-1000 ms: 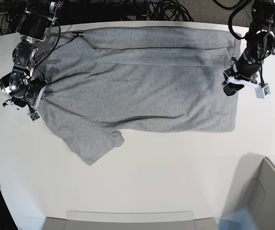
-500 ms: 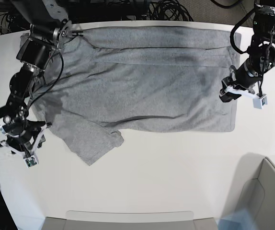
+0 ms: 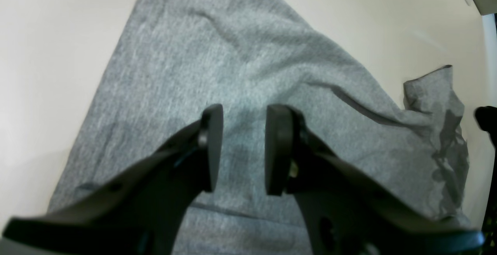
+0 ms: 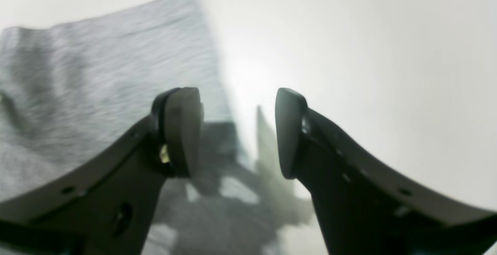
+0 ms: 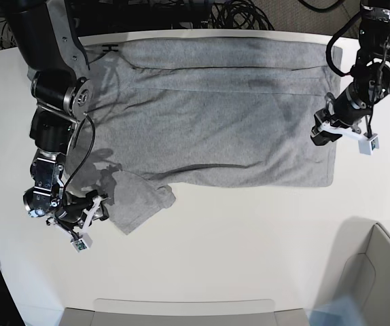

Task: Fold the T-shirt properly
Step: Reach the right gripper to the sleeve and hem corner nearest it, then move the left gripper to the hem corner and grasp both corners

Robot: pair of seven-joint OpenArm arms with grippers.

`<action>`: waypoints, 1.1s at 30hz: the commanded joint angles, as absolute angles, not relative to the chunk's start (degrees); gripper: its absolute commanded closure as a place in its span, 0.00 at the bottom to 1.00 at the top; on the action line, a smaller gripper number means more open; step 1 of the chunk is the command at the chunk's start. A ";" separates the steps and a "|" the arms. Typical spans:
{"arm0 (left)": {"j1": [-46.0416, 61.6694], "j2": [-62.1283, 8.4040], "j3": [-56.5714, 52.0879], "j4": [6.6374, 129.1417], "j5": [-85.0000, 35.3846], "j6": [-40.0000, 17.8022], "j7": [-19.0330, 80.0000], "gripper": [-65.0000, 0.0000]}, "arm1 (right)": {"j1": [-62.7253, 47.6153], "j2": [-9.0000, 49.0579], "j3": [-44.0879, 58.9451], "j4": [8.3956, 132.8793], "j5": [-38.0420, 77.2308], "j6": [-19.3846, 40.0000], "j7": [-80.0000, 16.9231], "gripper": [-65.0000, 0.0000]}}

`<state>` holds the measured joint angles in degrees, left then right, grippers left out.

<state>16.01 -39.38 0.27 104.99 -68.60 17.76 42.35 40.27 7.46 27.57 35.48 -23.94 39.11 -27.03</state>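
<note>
The heather-grey T-shirt (image 5: 208, 122) lies spread flat across the back half of the white table, plain side up, with one sleeve (image 5: 137, 200) sticking out at the front left. My right gripper (image 5: 96, 212) is low at that sleeve's left edge. In the right wrist view it (image 4: 237, 134) is open, with the sleeve fabric (image 4: 97, 72) under its left finger and bare table under the other. My left gripper (image 5: 319, 134) hovers over the shirt's right edge. In the left wrist view it (image 3: 244, 146) stands open with a narrow gap, empty, above the fabric (image 3: 248, 53).
The white table (image 5: 249, 238) reaches forward of the shirt. A grey bin (image 5: 385, 272) stands at the front right and a grey tray edge (image 5: 181, 309) runs along the front. Black cables (image 5: 236, 13) lie behind the table's back edge.
My right arm has swept from the shirt's left edge down to the front-left sleeve. My left gripper has shifted slightly along the shirt's right edge. The shirt has not moved.
</note>
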 commanded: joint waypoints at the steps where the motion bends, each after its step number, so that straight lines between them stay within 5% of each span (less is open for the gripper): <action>1: 15.69 -40.48 -0.31 105.89 -69.41 18.33 42.59 0.69 | 43.74 8.13 27.56 34.24 -22.90 40.00 -23.87 0.53; 9: 15.78 -40.48 -0.22 105.71 -69.41 18.33 42.59 0.69 | 45.49 10.51 27.56 20.97 -23.78 29.67 -10.33 0.53; 33: 15.34 -38.81 -0.40 105.54 -69.32 18.33 42.59 0.69 | 45.76 8.84 23.08 11.38 -26.95 31.34 -11.30 0.53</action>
<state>15.99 -37.91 0.23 104.81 -68.64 17.78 42.41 44.64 8.67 23.33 11.46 -26.13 29.91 -8.71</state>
